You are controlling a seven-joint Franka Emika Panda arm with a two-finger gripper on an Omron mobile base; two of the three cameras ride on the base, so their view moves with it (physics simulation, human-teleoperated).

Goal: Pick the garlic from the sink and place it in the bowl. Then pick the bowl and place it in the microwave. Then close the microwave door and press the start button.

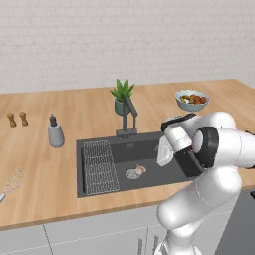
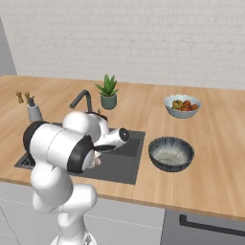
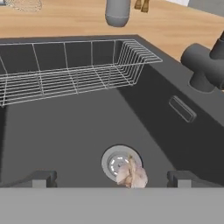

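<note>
**Whitish-pink garlic on the drain, my pincer spread above it**

Whitish-pink and knobbly, the garlic (image 3: 132,176) lies on the floor of the sink (image 3: 78,131), resting against the near edge of the round silver drain (image 3: 118,159). In the hand view my pincer (image 3: 112,178) hangs over the basin with its two dark tips spread wide, one on either side of the bulb and touching nothing. Beyond the drain, the wire grid rack (image 3: 70,70) spans the far end of the basin. The dark faucet (image 3: 203,65) rises from the sink's rim at the right of that view.

Seen from the left base camera, the garlic (image 1: 141,170) sits beside the drain, between the rack (image 1: 99,167) and my hand. Past the sink, on the wooden counter (image 1: 45,164), stand a grey dispenser (image 1: 55,132), a potted plant (image 1: 122,96) and a white bowl of colourful food (image 1: 191,99).

From the right base camera, the dark grey-blue bowl (image 2: 171,153) stands upright on the counter just right of the sink (image 2: 122,165), well apart from the garlic.
</note>
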